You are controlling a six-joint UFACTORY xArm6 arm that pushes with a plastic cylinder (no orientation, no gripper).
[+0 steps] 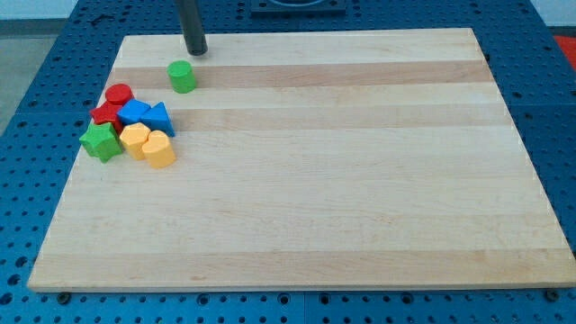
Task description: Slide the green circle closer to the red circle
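The bench (360, 198) is bare nearest the camera. Upper left, my tip (196, 51) stands just above the green circle (182, 76), apart from it; the tool is a plain rod, holding nothing. The green circle looks light, stiff and likely to roll off line, so push its upper-right side toward the red circle (119, 94).

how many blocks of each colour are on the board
green: 2, the green circle and a green star
red: 2, the red circle and a red block
blue: 2
yellow: 2
total: 8

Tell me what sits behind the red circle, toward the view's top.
Behind the red circle is bare board. The green circle sits up-right, apart; my tip beyond. Its lower side, clear of the clustered blocks, is visible.
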